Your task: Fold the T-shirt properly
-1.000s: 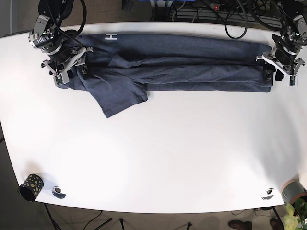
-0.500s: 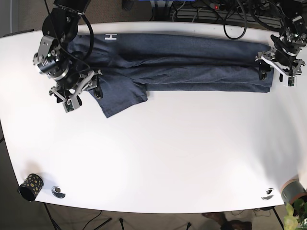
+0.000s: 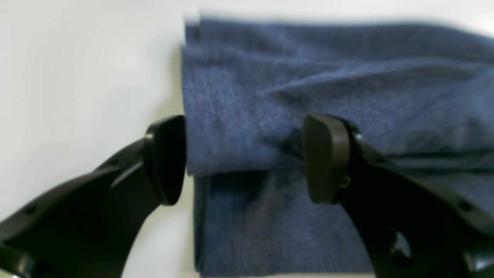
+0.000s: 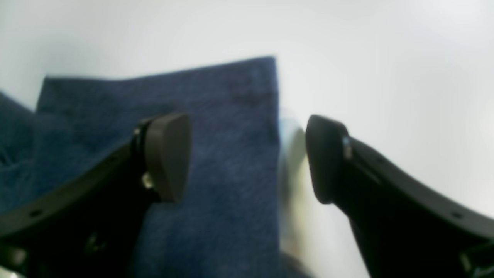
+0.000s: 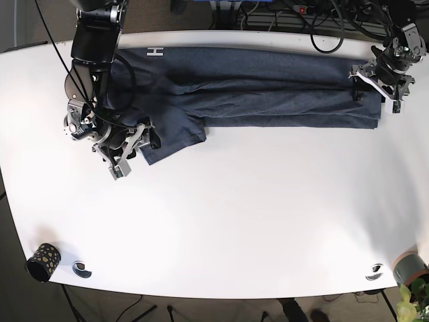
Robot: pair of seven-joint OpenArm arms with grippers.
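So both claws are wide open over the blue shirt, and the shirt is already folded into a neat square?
Not a square. The base view shows the T-shirt as a long strip across the table, one sleeve sticking out. The left gripper and right gripper are open.

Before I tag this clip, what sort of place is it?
Likely a robotics lab: a white table with a T-shirt, two arms, and cables with a power strip behind it.

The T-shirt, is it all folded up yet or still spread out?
Partly folded. The T-shirt lies doubled into a long band across the table, but one sleeve sticks out flat.
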